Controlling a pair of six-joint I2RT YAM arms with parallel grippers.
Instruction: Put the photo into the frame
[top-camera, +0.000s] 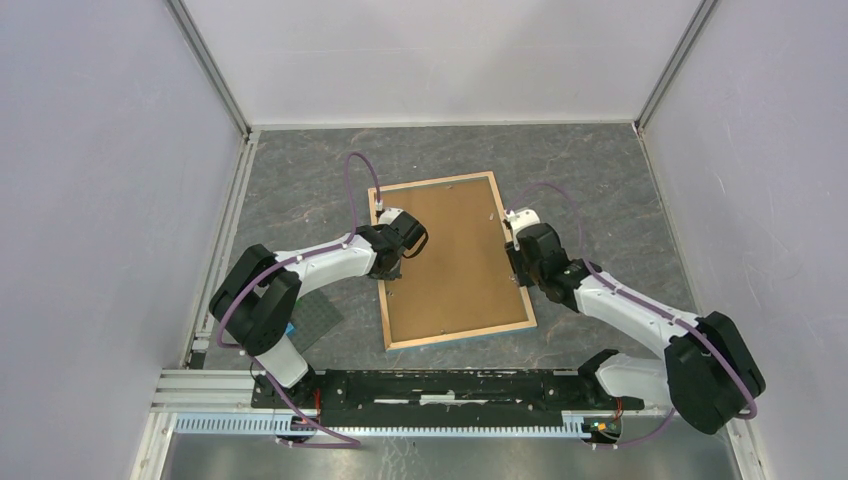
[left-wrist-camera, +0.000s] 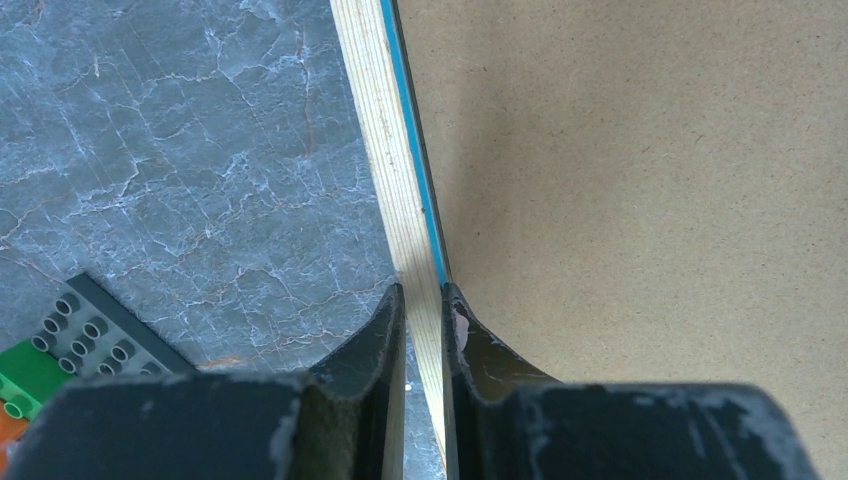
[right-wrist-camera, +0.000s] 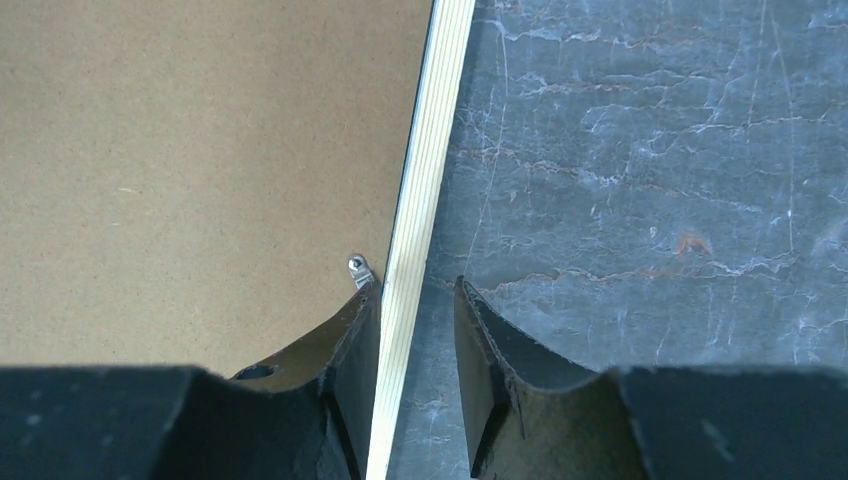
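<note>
On the left, the left gripper (left-wrist-camera: 423, 300) is pinching one long rail of the frame (top-camera: 460, 336), which is lying face-down between the arms, long axis running away from them, brown backing board (top-camera: 450, 260) up. The photo isn't showing anywhere. On the right, the right gripper (right-wrist-camera: 415, 295) is straddling the opposite rail, jaws apart, only the inner finger touching.
</note>
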